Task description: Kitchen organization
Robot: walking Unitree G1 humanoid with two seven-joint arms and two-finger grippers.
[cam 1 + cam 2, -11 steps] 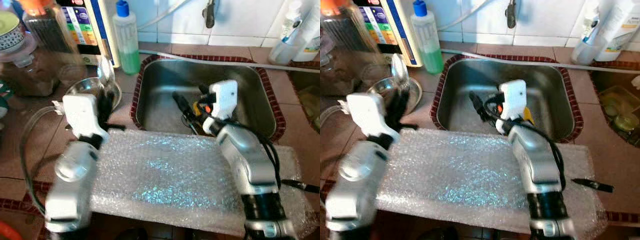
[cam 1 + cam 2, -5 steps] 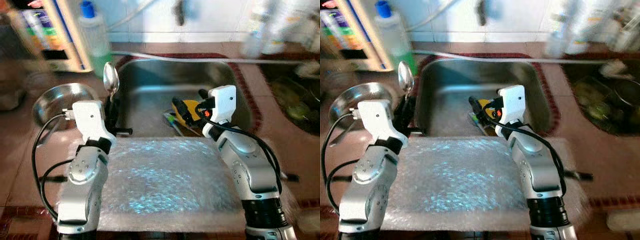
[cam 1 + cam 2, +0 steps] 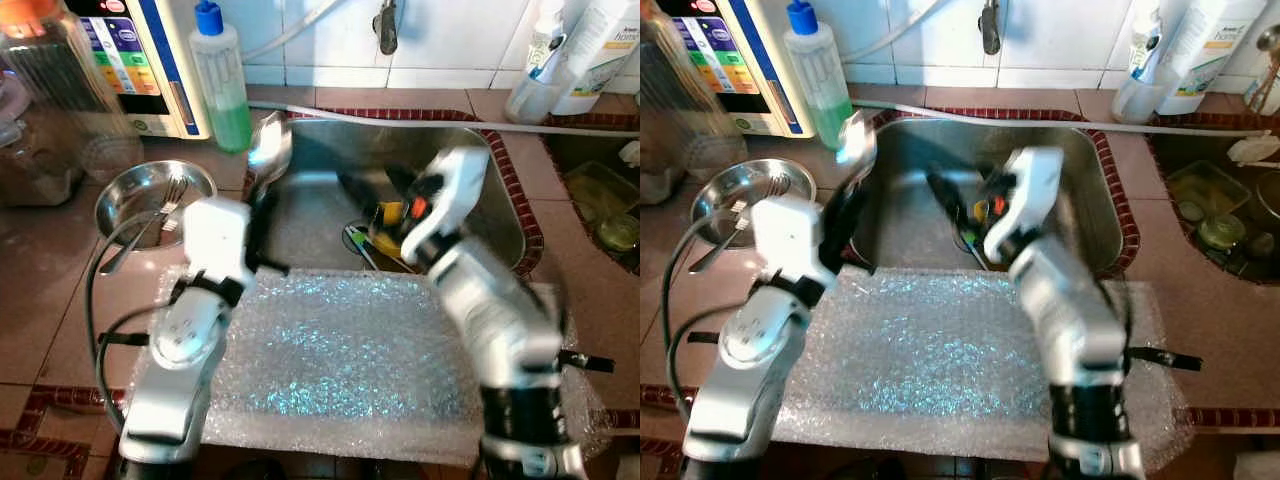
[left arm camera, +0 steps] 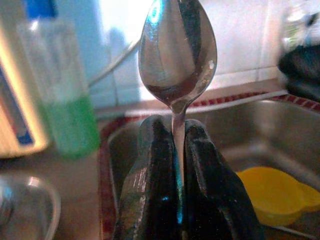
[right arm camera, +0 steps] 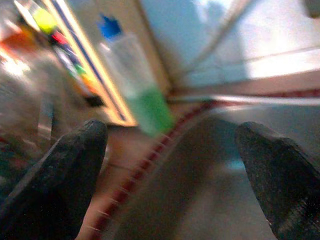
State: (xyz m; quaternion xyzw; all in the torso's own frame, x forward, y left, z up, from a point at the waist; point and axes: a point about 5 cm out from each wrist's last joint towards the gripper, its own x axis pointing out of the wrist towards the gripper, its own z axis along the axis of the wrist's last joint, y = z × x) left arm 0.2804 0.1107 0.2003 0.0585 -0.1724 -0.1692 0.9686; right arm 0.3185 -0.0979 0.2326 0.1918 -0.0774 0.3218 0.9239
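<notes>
Since a second ago the left gripper has carried its spoon from beside the bowl to the sink's left rim, fingers clamped on the handle, bowl end up. The right gripper, jaws wide and empty, is still over the sink. Likely the spoon is being moved for sorting. The bowl holds a fork; the sink holds a yellow item.
</notes>
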